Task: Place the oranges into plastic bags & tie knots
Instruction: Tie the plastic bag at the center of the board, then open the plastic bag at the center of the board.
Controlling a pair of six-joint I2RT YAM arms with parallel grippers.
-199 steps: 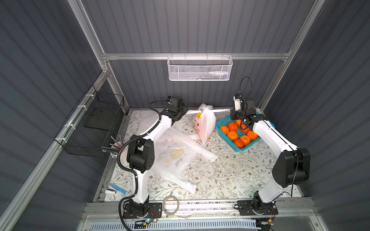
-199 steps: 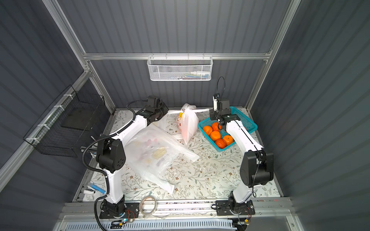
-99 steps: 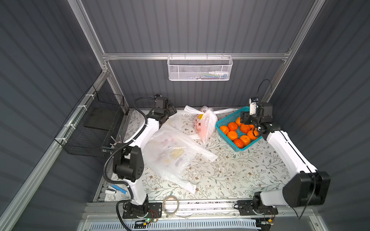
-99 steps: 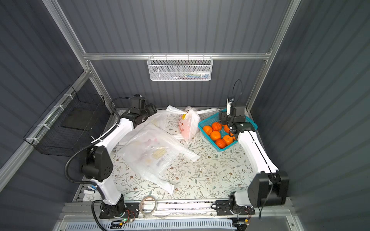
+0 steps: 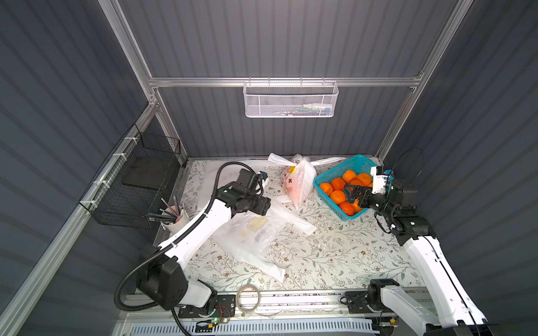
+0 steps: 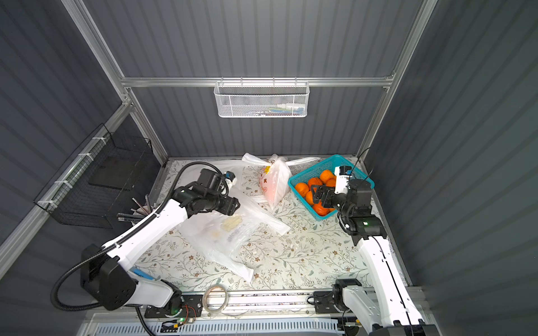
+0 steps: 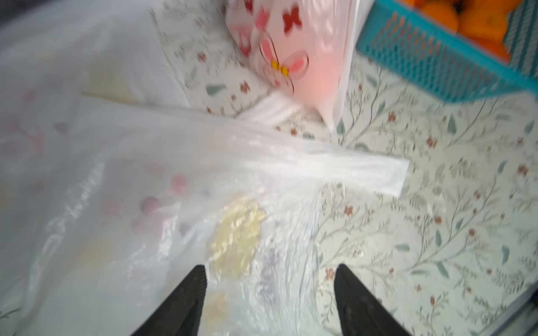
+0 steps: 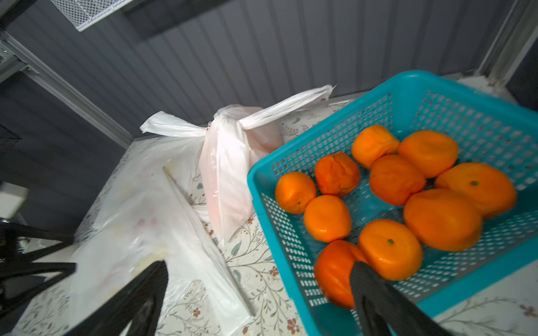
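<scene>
Several oranges (image 8: 393,189) lie in a teal basket (image 5: 330,171) at the back right. A pink-tinted plastic bag (image 5: 301,181) stands beside it, its handle strips tied in a knot (image 8: 217,125) with the ends sticking out sideways. More plastic bags (image 5: 256,229) lie flat in a loose pile at the table's middle left. My left gripper (image 7: 270,267) hovers open over this pile, holding nothing. My right gripper (image 8: 259,264) is wide open above the basket's near corner. Both of its fingers are over the oranges.
A white cup of pens (image 5: 174,216) stands at the left edge below a black wire basket (image 5: 139,180) on the side wall. A white mesh basket (image 5: 291,99) hangs on the back wall. A tape roll (image 5: 247,296) lies on the front rail.
Both grippers let go of the tied bag's handle ends and opened. The left arm swung out and came forward over the flat bags. The right arm drew back over the basket.
</scene>
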